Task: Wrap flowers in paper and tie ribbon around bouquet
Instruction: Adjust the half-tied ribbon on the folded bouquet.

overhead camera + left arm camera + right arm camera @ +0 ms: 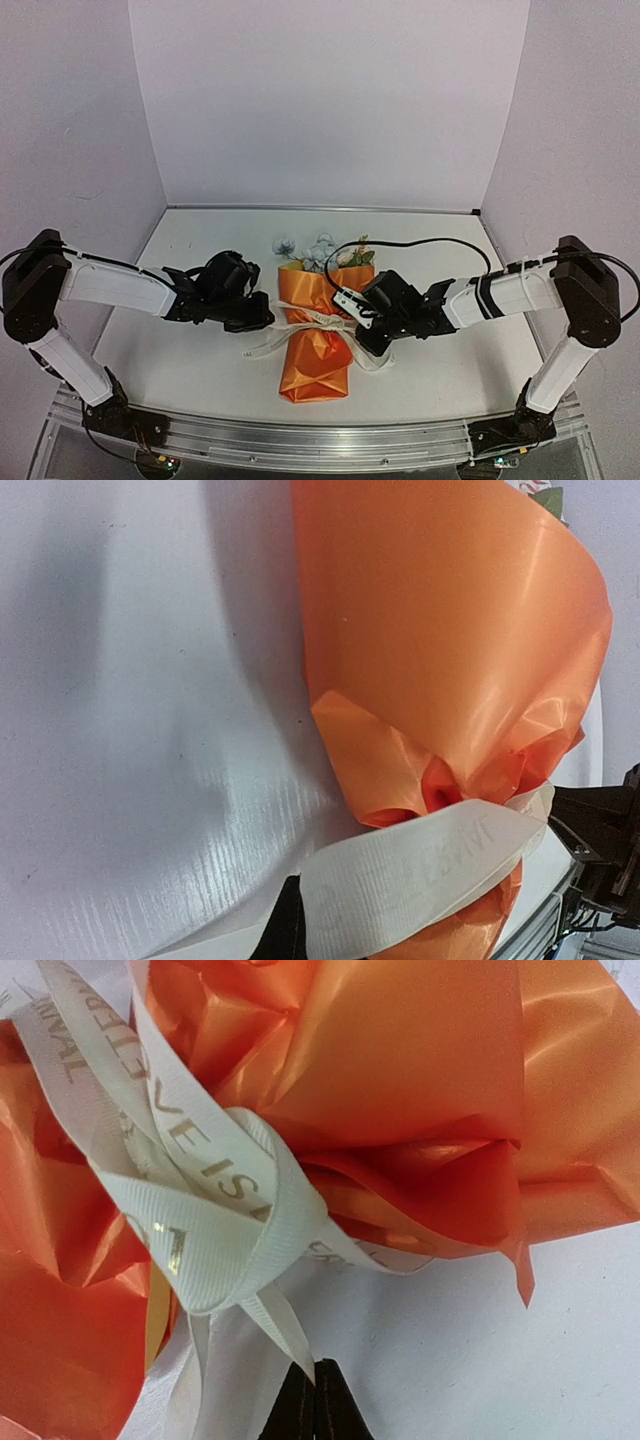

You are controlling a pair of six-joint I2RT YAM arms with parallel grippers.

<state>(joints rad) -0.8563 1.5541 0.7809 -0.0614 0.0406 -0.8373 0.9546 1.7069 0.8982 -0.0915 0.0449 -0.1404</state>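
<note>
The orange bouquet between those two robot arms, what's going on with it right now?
Two arms are tying a cream ribbon around the pinched middle of the orange paper bouquet, which lies on the table with its flowers pointing away from the arm bases. The ribbon is already looped and crossed into a loose knot. The right end effector is shut on one tail, and the left end effector is shut on the ribbon on the other side.

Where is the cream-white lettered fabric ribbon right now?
Top view, table centre: the cream-white ribbon loops around the pinched middle of the orange paper bouquet, between the left gripper and right gripper.
</note>
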